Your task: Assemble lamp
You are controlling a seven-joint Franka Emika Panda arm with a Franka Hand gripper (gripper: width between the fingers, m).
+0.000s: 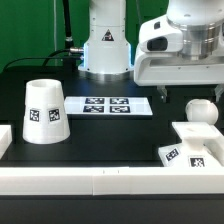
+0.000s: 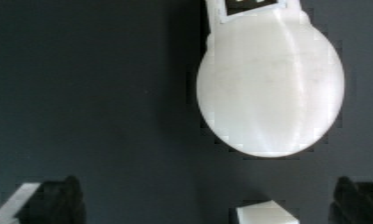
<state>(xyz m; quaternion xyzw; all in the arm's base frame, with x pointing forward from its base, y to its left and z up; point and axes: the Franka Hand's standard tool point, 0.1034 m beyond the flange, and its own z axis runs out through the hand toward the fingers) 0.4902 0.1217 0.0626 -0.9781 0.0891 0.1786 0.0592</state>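
Note:
The white round-topped bulb (image 1: 200, 110) lies on its side on the black table at the exterior view's right. In the wrist view the bulb (image 2: 272, 85) is a large white oval with a tag at its narrow end. My gripper (image 1: 188, 90) hangs just above the bulb, open and empty. In the wrist view my gripper (image 2: 204, 205) shows its two dark fingers far apart at the frame's corners, with nothing between them. The low square base (image 1: 195, 145) sits in front of the bulb, and one of its corners shows in the wrist view (image 2: 272, 212). The conical shade (image 1: 45, 110) stands at the exterior view's left.
The marker board (image 1: 112, 105) lies flat in the middle of the table. A white rail (image 1: 100, 182) runs along the front edge and up both sides. The arm's white pedestal (image 1: 105, 50) stands at the back.

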